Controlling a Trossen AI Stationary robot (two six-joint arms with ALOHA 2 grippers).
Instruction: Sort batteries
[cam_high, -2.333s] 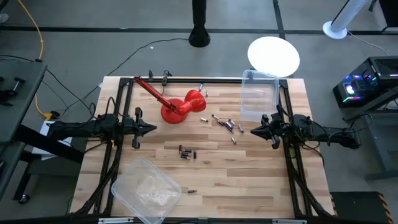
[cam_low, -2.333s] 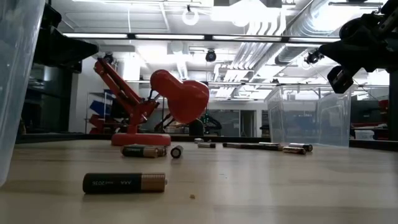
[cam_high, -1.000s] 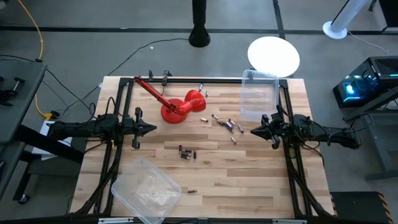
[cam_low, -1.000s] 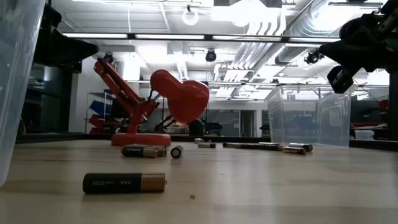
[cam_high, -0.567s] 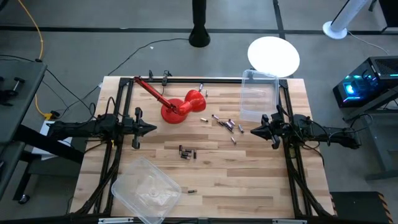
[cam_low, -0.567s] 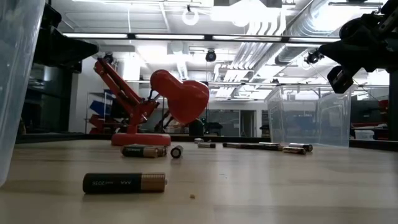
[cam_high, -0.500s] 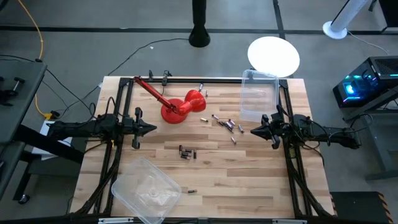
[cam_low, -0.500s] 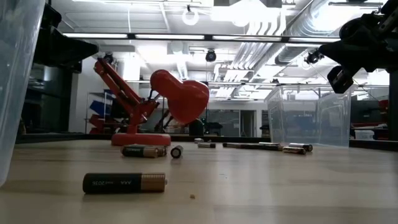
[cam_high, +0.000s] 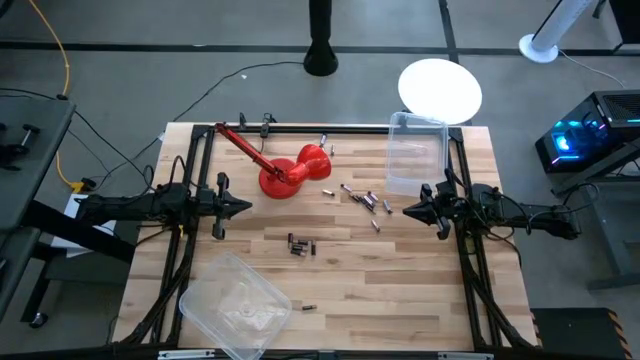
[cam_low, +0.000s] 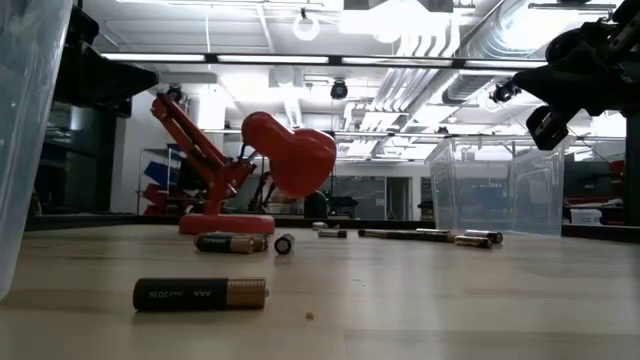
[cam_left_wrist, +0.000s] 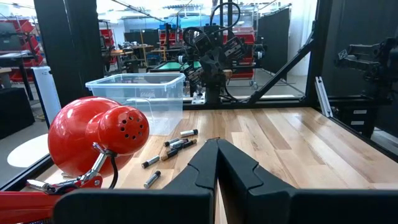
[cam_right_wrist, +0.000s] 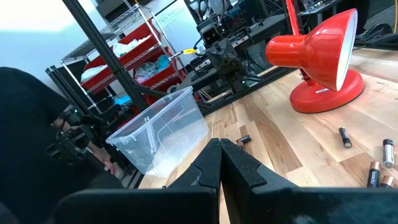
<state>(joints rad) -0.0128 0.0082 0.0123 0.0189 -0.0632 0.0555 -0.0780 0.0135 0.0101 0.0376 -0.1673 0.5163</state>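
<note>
- The left gripper (cam_high: 245, 208) hovers over the left side of the table (cam_high: 400, 290), its two fingers pressed together at the tips and holding nothing.
- The right gripper (cam_high: 407, 210) hovers over the right side, pointing back toward the left one; its fingers also meet at the tips, with nothing between them.
- The batteries (cam_high: 362, 199) lie loose on the wood: one scatter between the red lamp (cam_high: 295, 172) and the right gripper, a small cluster (cam_high: 300, 245) near the middle, and a single one (cam_high: 309, 306) near the front edge.
- That front one shows in the low view as a dark cell with a copper end (cam_low: 200, 293), lying on its side (its label reads AAA).
- One clear bin (cam_high: 416, 152) stands at the far right corner, just beyond the right gripper.
- A second clear bin (cam_high: 236, 304) sits at the near left, turned at an angle.
- The lamp stands at the far middle, its arm reaching toward the far left corner.
</note>
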